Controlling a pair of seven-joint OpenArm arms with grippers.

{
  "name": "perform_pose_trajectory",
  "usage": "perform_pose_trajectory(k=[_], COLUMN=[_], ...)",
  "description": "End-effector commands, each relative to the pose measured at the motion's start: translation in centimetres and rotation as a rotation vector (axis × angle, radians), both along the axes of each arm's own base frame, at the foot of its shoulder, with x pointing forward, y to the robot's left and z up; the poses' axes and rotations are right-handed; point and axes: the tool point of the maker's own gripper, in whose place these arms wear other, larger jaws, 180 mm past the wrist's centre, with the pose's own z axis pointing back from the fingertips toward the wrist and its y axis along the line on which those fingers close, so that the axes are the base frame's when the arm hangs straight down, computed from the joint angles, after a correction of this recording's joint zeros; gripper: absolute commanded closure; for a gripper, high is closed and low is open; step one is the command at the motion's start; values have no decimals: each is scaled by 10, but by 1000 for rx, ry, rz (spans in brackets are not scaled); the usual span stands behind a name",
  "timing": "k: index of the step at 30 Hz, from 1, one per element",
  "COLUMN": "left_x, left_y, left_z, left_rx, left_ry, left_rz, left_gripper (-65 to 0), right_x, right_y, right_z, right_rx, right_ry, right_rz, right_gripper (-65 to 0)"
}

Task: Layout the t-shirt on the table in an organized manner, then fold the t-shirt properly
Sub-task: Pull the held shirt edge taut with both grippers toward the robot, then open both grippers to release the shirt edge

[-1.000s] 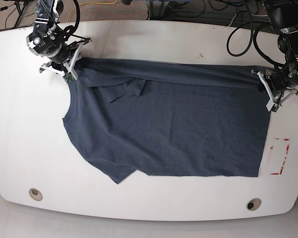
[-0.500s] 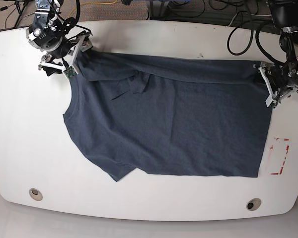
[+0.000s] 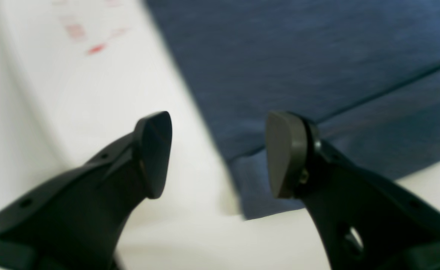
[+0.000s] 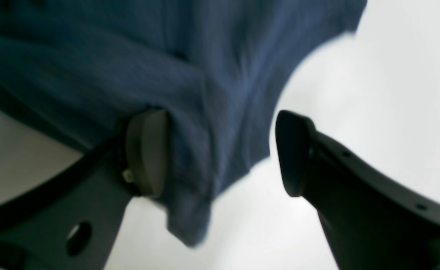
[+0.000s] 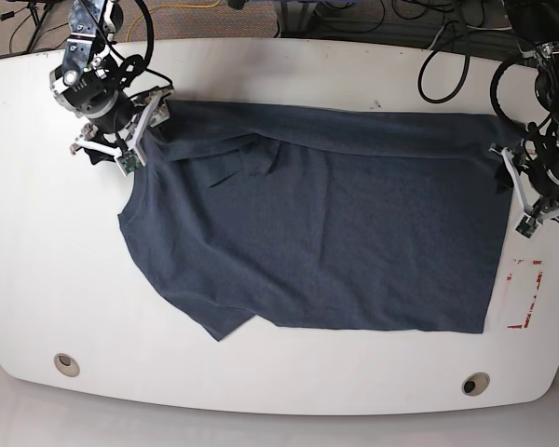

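One t-shirt [image 5: 317, 223], spread flat on one white counter [image 5: 47, 242]. Two end effectors: left end effector [image 3: 218, 153] apart, empty; right end effector [image 4: 220, 153] apart, fabric between. Two grommet holes [image 5: 67, 364].

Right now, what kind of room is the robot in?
Probably a robot lab or workshop: two robot arms work a t-shirt on a big white table, with loose cables on the floor behind it.

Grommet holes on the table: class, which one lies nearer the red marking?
The hole at the front edge below the red marking; the other hole lies at the opposite front corner.
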Motion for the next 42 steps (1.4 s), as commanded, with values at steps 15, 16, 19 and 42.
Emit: perform_pose_trajectory(k=[15, 16, 19, 42], left_x=[-37, -39, -44, -77], left_y=[30, 30, 31, 25], left_z=[-79, -83, -95, -114], left_rx=[-106, -113, -141, -122], left_ry=[160, 166, 181, 280], left_rz=[130, 132, 144, 123], left_gripper=[-368, -368, -368, -367], right_x=[-26, -27, -30, -48], right_y=[11, 10, -5, -39], right_z=[-19, -21, -26, -53], right_rx=[53, 54, 45, 13], right_ry=[66, 73, 88, 189], right_rz=[-27, -30, -74, -125], right_gripper=[-358, -354, -342, -109])
